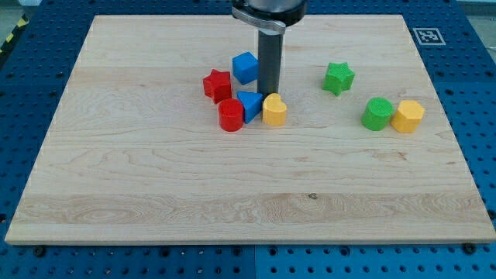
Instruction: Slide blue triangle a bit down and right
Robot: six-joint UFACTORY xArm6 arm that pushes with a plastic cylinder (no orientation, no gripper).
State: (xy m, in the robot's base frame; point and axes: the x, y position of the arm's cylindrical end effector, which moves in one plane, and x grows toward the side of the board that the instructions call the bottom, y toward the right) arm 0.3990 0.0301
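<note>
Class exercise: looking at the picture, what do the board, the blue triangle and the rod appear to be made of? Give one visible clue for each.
Board: likely light wood, matte; grain lines and a small knot show.
Blue triangle: probably plastic, uniform saturated colour, faint sheen.
Rod: dark, smooth, possibly metal or plastic; my tip sits just above the triangle, between it and the yellow block.

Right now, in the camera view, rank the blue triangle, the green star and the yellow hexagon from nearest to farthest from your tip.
1. Blue triangle: just to the view's left of my tip, nearly touching it.
2. Green star: well off to the view's right, slightly higher.
3. Yellow hexagon: farthest, near the board's right edge, beside the green cylinder.
</note>
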